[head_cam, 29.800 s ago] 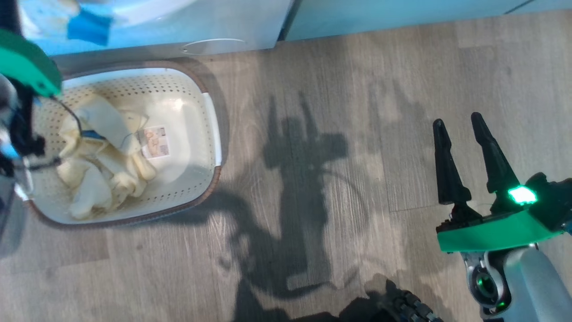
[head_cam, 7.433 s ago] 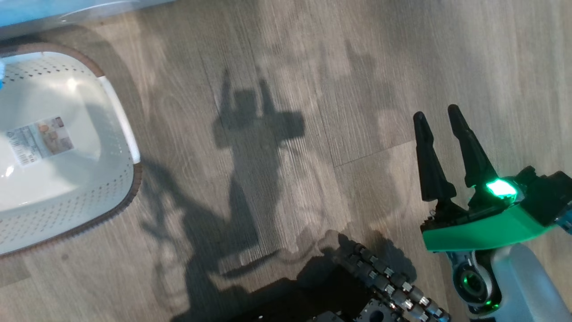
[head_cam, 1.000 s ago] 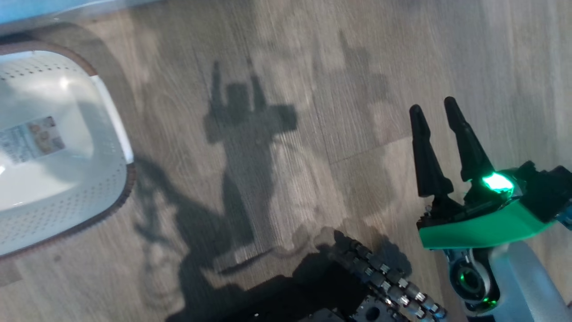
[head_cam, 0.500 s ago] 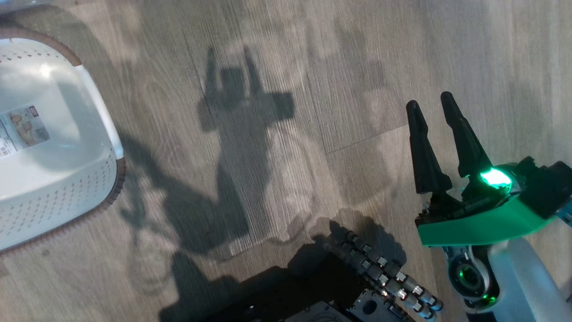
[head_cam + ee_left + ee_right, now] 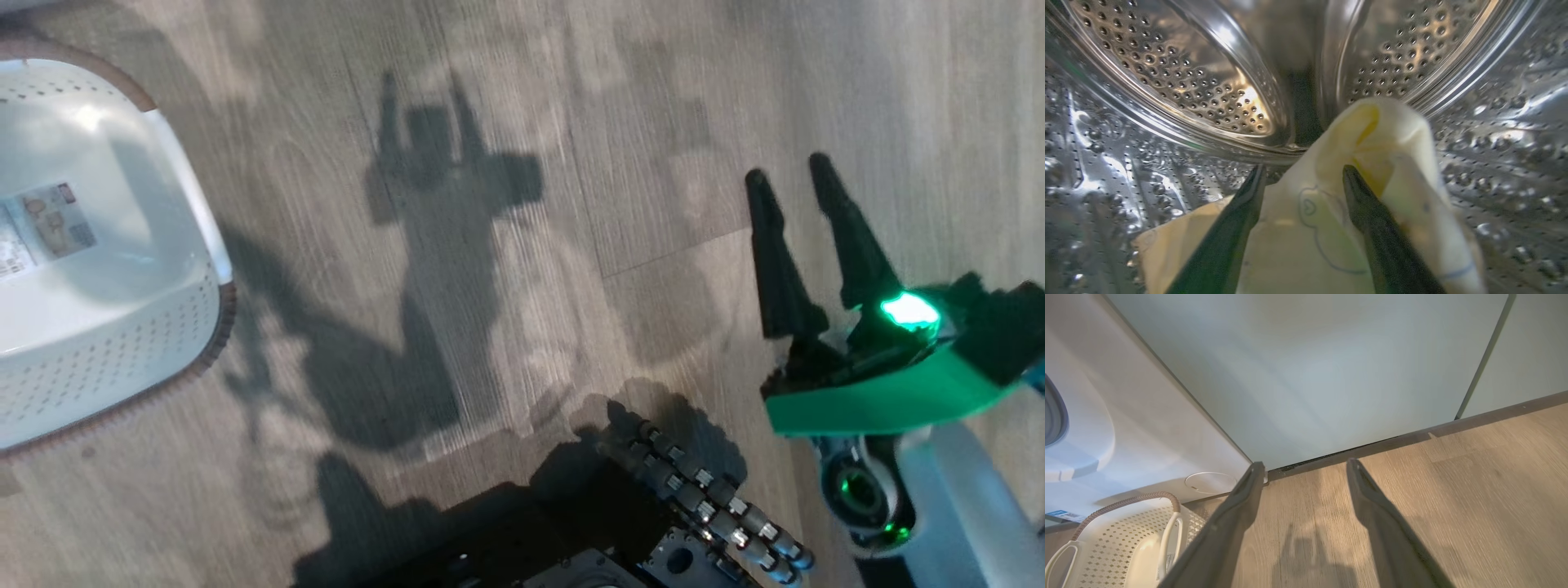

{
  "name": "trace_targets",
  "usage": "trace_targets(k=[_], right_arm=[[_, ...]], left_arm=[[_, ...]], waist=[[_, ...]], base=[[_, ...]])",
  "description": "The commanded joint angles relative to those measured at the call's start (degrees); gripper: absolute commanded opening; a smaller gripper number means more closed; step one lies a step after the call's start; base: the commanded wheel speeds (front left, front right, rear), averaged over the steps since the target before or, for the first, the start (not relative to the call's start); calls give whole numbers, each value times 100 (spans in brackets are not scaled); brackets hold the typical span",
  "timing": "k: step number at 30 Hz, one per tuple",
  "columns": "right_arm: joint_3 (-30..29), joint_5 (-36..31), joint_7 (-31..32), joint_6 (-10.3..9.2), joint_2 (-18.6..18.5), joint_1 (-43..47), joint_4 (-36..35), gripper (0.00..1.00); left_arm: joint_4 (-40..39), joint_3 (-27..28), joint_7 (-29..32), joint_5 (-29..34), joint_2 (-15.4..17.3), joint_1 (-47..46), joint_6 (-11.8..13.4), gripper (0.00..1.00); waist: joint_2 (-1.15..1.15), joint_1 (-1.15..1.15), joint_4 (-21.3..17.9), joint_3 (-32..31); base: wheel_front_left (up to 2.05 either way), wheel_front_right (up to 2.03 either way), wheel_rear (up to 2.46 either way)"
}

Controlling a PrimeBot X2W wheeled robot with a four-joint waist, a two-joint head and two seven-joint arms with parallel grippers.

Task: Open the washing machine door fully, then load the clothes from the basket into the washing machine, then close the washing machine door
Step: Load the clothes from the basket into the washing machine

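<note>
Two left fingers [image 5: 1233,228]: spread wide and released, deep inside the steel drum [image 5: 1167,81] of the washing machine [image 5: 1126,416].
Clothes [image 5: 1400,134]: I see one pale yellow garment with thin blue lines lying slack between and under those fingers, lower centre of my left wrist view.
Right fingers [image 5: 775,269]: parted, grasping nothing, right side of my head view, over the wood floor [image 5: 571,122].
Basket [image 5: 98,343]: upper left of my head view, on the floor; lower left of the right wrist view, just before the machine's white front.
</note>
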Motion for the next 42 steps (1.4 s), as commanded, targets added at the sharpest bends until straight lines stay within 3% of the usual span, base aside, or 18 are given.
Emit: trace_targets(k=[1,14,23,28,38,42], right_arm=[[-6,-20,-37,0,-26,88,-111,100],[-466,-527,-37,0,-26,244,-67,100],[-750,-864,-37,0,-26,445,-79,100],[-876,-984,-37,0,-78,551,-81,100],[-992,-1115,-37,0,-229,776,-74,100],[-1019,-1152,-37,0,-308,864,-47,100]], left_arm=[[-108,151,-115,-104,94,28,42,100],[-248,432,-1131,-753,-385,1391,252,100],[-1229,780,-1782,-1295,-608,3077,583,100],[-2132,899,-2044,-1425,-728,4227,954,100],[-4290,841,-2298,-1117,-1073,6667,2114,100],[-4778,787,-2325,-997,-1107,7345,2390,100]], waist=[[0,0,95,-66],[0,0,724,-637],[0,0,1126,-1066],[0,0,1326,-1287],[0,0,1646,-1776],[0,0,1772,-1968]], base=[[0,0,0],[0,0,0],[0,0,0],[0,0,0],[0,0,0],[0,0,0]])
